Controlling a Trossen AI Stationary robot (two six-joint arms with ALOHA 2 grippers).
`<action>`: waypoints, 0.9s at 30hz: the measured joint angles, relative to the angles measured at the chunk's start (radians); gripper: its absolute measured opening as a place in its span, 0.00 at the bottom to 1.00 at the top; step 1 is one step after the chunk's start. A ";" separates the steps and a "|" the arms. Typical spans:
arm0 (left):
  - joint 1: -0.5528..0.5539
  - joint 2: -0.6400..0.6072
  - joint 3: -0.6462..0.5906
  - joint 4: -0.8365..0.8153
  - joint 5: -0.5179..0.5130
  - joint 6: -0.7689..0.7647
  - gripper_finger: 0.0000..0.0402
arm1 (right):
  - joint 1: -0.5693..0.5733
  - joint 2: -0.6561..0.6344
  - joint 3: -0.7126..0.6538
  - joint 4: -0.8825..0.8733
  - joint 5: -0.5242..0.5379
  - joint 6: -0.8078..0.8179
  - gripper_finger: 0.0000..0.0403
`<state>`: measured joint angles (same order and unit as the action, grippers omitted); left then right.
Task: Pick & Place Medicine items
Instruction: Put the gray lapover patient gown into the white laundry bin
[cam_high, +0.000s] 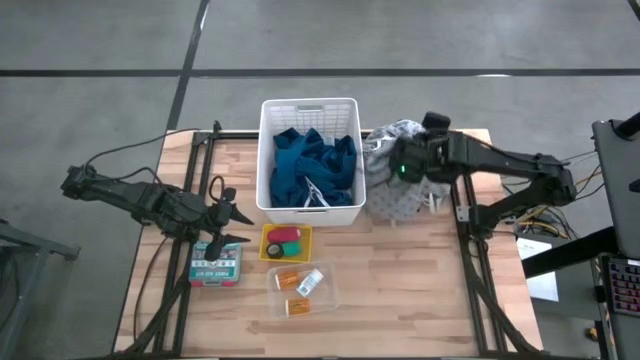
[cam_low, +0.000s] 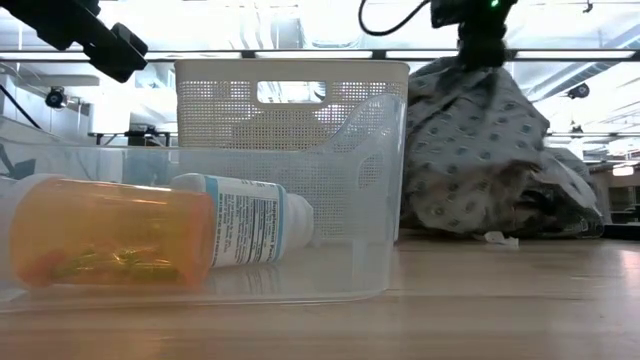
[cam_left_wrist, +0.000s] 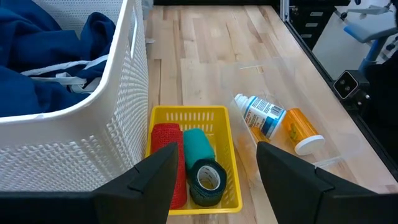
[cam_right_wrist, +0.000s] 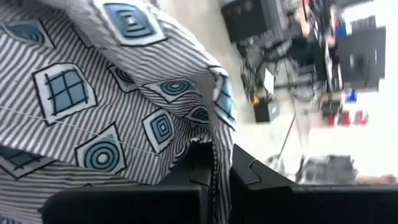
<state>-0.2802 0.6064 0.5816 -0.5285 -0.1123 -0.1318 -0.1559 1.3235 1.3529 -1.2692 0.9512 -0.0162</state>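
- Right gripper (cam_right_wrist: 214, 168): jaws fully closed, pinching a fold of the grey patterned cloth (cam_high: 395, 165), lifted beside the white basket (cam_high: 310, 108), which holds the teal-blue cloth (cam_high: 312, 165). Probably sorting medicine items.
- Left gripper (cam_left_wrist: 214, 180): jaws about half open, nothing between them, hovering to the left of the yellow tray (cam_left_wrist: 222, 152).
- Yellow tray holds the red roll (cam_left_wrist: 166, 146) and green roll (cam_left_wrist: 202, 165) side by side.
- Clear tray (cam_low: 375, 200) holds two orange pill bottles (cam_low: 110, 235) and a white labelled bottle (cam_low: 245, 220), all lying down.
- First-aid box (cam_high: 216, 265) sits near the left gripper.
- Labels are too small to read.
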 joint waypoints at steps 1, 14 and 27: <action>0.000 0.000 0.000 0.000 0.000 0.000 0.56 | -0.033 0.000 0.000 0.026 0.000 -0.002 0.02; 0.000 0.000 0.000 0.000 0.000 0.000 0.56 | -0.344 0.091 -0.001 0.094 -0.216 0.104 0.02; 0.000 0.000 0.000 0.000 0.000 0.000 0.56 | -0.513 0.212 -0.002 0.102 -0.296 0.198 0.02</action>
<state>-0.2802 0.6064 0.5816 -0.5285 -0.1123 -0.1318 -0.6685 1.5353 1.3509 -1.1671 0.6548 0.1820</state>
